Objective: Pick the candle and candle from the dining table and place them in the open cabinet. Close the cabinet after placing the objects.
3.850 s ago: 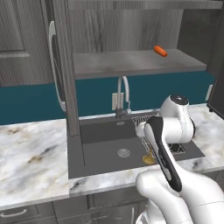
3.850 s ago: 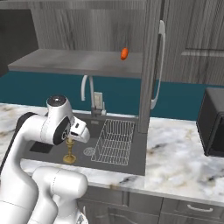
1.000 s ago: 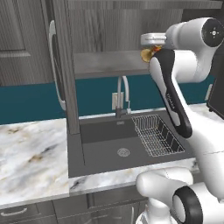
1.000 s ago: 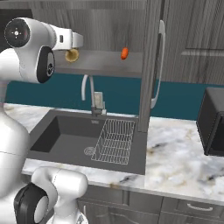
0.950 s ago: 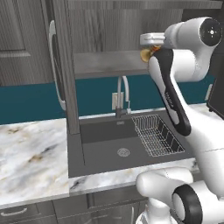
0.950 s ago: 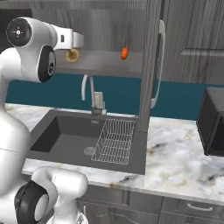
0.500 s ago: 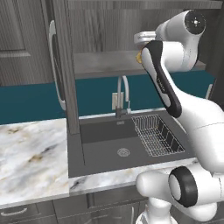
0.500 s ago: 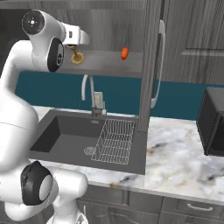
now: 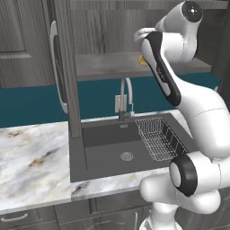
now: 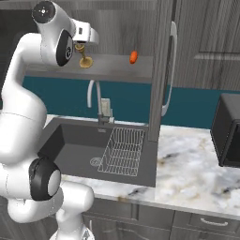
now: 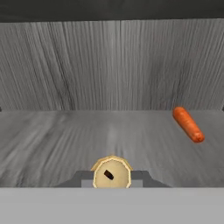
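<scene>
Taking the sink (image 10: 89,150) as our landmark and reading the right base view from left to right: high above its left half our end effector (image 10: 82,44) has come up from down by the sink and pushed in over the cabinet (image 10: 161,70) shelf. It is pinched tight on the brass candle (image 10: 85,60), whose round foot sits at or just over the shelf board; we cannot tell whether it touches yet. In the hand view the candle (image 11: 112,174) top shows between the dark fingers (image 11: 142,177).

Further right, above the sink's middle, an orange carrot (image 10: 134,57) lies on the same shelf, apart from the candle. Right again, over the sink's right edge, the cabinet door stands open with its bar handle (image 10: 172,65) facing us.

We judge the candle nearly placed; what remains is to let go, then shut the door.
</scene>
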Tool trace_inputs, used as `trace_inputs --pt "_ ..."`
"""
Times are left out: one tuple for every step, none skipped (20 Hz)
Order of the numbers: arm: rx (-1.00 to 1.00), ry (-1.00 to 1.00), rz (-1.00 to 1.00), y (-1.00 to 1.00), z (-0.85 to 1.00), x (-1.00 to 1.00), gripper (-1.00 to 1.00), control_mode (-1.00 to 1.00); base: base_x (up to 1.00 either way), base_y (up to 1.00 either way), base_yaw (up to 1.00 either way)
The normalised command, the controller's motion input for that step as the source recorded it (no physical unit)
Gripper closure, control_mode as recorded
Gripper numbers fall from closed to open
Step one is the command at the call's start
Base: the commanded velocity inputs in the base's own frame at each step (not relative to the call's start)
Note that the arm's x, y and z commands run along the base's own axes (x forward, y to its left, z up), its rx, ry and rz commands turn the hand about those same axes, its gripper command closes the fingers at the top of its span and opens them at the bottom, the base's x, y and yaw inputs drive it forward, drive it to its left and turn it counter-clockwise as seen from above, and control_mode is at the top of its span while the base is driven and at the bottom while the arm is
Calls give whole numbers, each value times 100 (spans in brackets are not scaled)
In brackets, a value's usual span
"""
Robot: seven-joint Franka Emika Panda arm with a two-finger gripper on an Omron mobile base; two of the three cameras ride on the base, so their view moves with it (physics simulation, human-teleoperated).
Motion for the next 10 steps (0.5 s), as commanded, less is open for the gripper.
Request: trace_inputs --pt "-1 9 0 0 -11 13 100 -100 0 0 0" --pt "0 7 0 0 -18 10 100 -100 0 0 0" --pt "0 6 0 0 -19 9 100 -100 0 0 0" --pt "0 5 0 0 -19 6 100 -100 0 0 0" --pt "0 4 0 0 -15 6 100 -100 0 0 0" --pt "0 4 0 0 -11 5 100 -100 0 0 0" --pt "0 0 0 0 -9 3 100 -100 0 0 0" --pt "0 0 0 0 -7 4 100 -100 0 0 0" --pt "0 0 0 0 -3 4 100 -100 0 0 0" --pt "0 0 0 0 -4 0 100 -100 0 0 0"
